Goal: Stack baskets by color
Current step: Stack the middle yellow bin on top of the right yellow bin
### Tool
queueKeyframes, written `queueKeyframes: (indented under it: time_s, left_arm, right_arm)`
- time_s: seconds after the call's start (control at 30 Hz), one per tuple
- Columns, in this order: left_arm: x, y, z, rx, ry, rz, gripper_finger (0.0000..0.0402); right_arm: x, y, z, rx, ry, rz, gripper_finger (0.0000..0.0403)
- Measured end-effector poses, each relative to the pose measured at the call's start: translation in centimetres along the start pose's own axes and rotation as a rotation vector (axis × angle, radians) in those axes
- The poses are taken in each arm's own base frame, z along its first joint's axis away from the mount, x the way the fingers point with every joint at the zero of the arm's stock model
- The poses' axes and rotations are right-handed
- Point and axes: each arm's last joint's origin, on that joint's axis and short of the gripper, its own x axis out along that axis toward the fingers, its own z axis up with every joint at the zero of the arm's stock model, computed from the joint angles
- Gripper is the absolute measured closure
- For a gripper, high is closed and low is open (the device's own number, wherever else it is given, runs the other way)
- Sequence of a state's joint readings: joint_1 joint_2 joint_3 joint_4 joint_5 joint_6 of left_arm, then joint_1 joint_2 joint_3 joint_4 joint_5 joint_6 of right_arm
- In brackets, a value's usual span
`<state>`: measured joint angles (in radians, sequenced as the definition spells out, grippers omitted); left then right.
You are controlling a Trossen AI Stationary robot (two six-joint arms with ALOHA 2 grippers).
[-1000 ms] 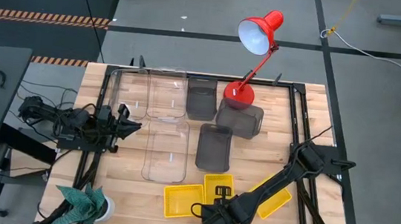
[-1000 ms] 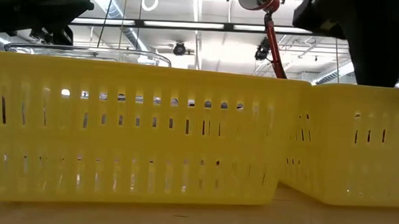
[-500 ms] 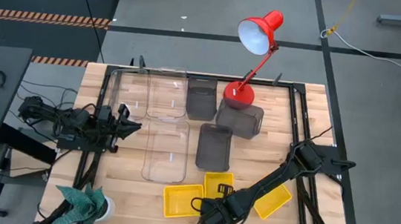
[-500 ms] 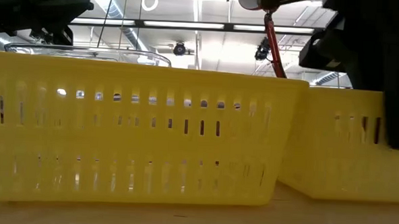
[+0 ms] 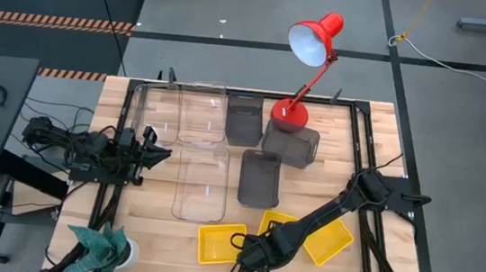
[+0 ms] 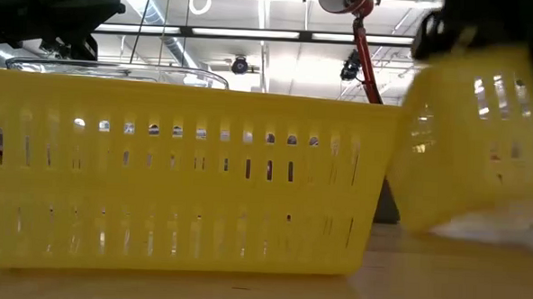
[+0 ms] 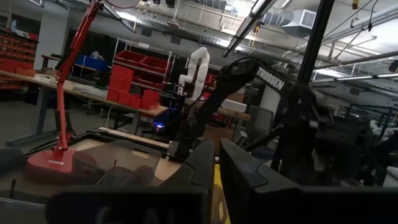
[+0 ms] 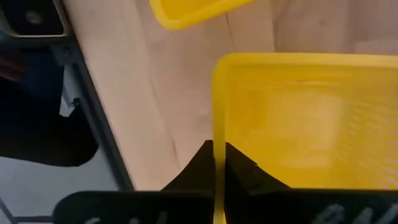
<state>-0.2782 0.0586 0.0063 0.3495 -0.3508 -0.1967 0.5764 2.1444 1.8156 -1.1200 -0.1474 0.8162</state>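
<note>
Three yellow baskets are at the table's near edge: one (image 5: 218, 242) rests flat on its base, one (image 5: 331, 240) lies to the right, and the middle one (image 5: 281, 222) is in my right gripper (image 5: 254, 250), which is shut on it. In the low view the held basket (image 6: 479, 132) hangs tilted beside the flat one (image 6: 184, 177). Grey baskets (image 5: 259, 178) (image 5: 244, 123) (image 5: 289, 144) and clear ones (image 5: 202, 181) (image 5: 202, 114) lie farther back. My left gripper (image 5: 155, 151) waits shut at the table's left side. My right gripper pinches the rim of one wall (image 8: 216, 134) of the middle yellow basket, near a corner, one finger inside the basket and one outside. The fingers come from above, pointing down. The basket is tilted and raised off the table.
A red desk lamp (image 5: 309, 70) stands at the far edge behind the grey baskets. A teal cloth (image 5: 100, 246) lies at the near left corner. Bare wood shows between the yellow baskets and the grey ones.
My right gripper has shut on the middle yellow basket's wall, rolled its wrist and gone up. That basket, flat on the table before, now stands tilted and lifted and has turned about.
</note>
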Motion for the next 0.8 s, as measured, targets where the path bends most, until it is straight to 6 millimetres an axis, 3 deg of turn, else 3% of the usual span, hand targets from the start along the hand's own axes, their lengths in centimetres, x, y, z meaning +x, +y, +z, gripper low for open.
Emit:
queueKeyframes:
  time_s: [0.23,0.47,0.57,0.8]
  left_arm:
    - [0.0,0.0,0.0,0.001,0.003,0.001,0.0371]
    - [0.0,0.0,0.0,0.001,0.003,0.001,0.0366]
    - [0.0,0.0,0.0,0.001,0.003,0.0,0.037]
    - [0.0,0.0,0.0,0.001,0.003,0.0,0.0371]
  right_arm:
    - [-6.1,-0.6,-2.1,0.129,-0.044,-0.062,0.0396]
    - [-9.2,-1.3,-5.1,0.284,-0.11,-0.176,0.0396]
    - [-9.5,-1.6,-6.4,0.395,-0.086,-0.218,0.0396]
    - [-6.9,-1.5,-8.5,0.648,-0.033,-0.315,0.0396]
